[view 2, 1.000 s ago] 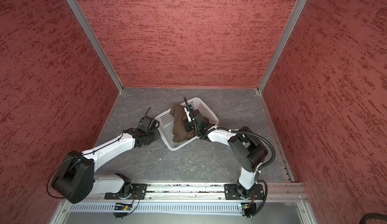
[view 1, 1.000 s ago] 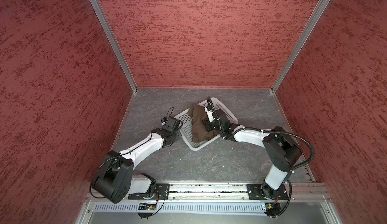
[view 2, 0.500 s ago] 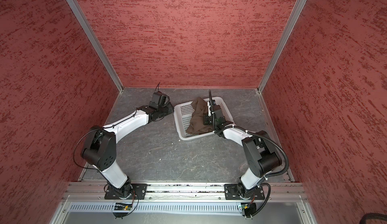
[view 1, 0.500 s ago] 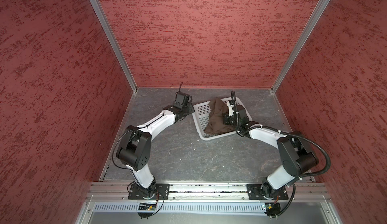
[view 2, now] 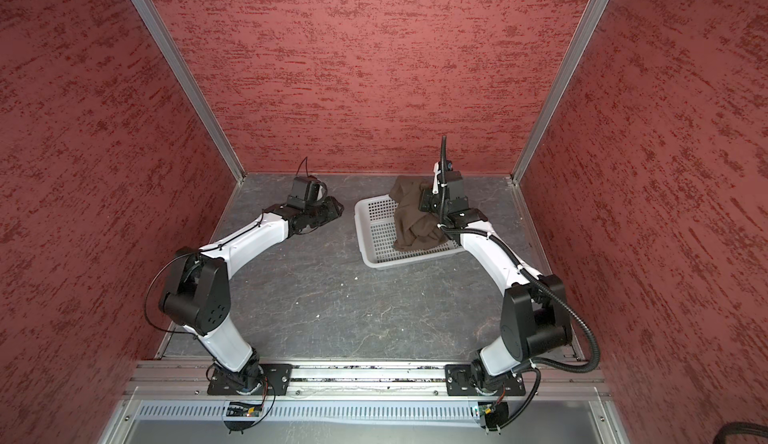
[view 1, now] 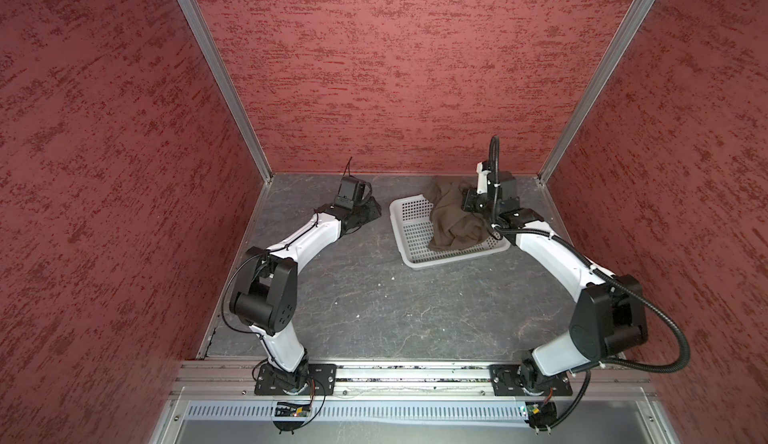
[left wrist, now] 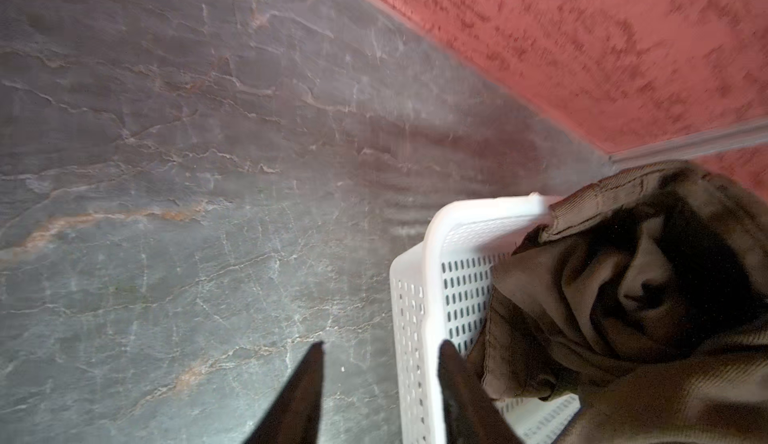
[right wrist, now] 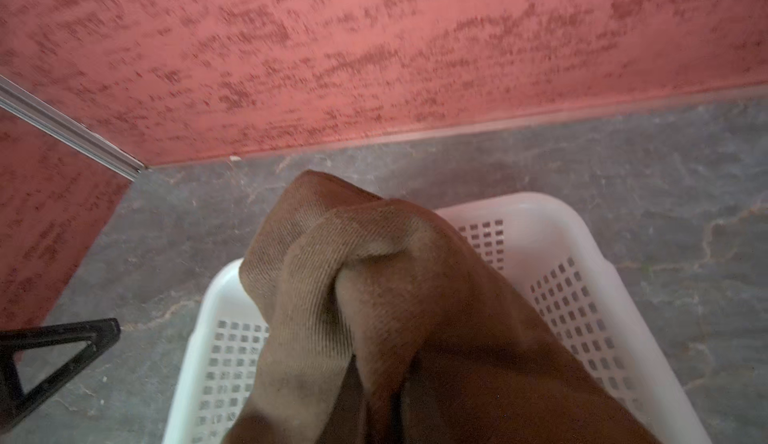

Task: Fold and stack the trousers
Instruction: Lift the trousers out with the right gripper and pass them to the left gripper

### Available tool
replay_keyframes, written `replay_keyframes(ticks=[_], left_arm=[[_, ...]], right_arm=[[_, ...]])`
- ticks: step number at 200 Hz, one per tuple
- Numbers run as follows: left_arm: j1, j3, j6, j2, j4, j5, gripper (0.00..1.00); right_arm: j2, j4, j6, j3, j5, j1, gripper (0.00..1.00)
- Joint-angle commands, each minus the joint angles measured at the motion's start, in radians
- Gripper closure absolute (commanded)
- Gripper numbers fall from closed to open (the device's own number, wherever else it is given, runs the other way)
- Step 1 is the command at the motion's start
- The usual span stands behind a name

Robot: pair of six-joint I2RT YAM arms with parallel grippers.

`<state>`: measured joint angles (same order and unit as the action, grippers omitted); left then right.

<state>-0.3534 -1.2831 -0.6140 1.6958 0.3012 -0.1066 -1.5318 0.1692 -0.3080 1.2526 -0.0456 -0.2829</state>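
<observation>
Dark brown trousers (view 1: 451, 222), soft and crumpled, heaped in white basket (view 1: 411, 234); one end bunched up over far rim.

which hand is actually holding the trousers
The right hand: it is closed on a bunch of the trousers at the white basket. The left hand is open and empty, beside the basket.
</observation>
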Motion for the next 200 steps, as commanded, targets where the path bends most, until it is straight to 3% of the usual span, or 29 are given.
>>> replay_keyframes(ticks=[1,42,86,123,167,178,192,200], left_arm=[[0.004,-0.022,0.08,-0.111,0.006,-0.01,0.4],[0.09,0.052,0.065,-0.246,0.02,-0.037,0.33],[0.258,0.193,0.028,-0.486,0.048,0.04,0.19],[0.364,0.294,0.034,-0.645,0.105,0.062,0.14],[0.432,0.361,0.028,-0.698,0.151,0.046,0.1],[0.428,0.358,0.031,-0.686,0.158,0.038,0.1],[0.412,0.34,0.039,-0.657,0.182,0.044,0.1],[0.403,0.326,0.045,-0.637,0.195,0.048,0.09]], right_arm=[[0.073,-0.067,-0.021,0.095,-0.04,-0.042,1.0],[0.028,-0.02,0.144,0.379,0.014,-0.306,1.0],[-0.121,0.006,0.159,0.562,-0.052,-0.49,1.0],[-0.254,0.023,0.103,0.548,-0.047,-0.527,1.0],[-0.43,0.214,0.059,0.619,-0.111,-0.528,1.0],[-0.416,0.183,0.057,0.571,-0.093,-0.527,0.87],[-0.373,0.122,0.063,0.498,-0.064,-0.527,0.56],[-0.347,0.106,0.079,0.474,-0.04,-0.527,0.45]])
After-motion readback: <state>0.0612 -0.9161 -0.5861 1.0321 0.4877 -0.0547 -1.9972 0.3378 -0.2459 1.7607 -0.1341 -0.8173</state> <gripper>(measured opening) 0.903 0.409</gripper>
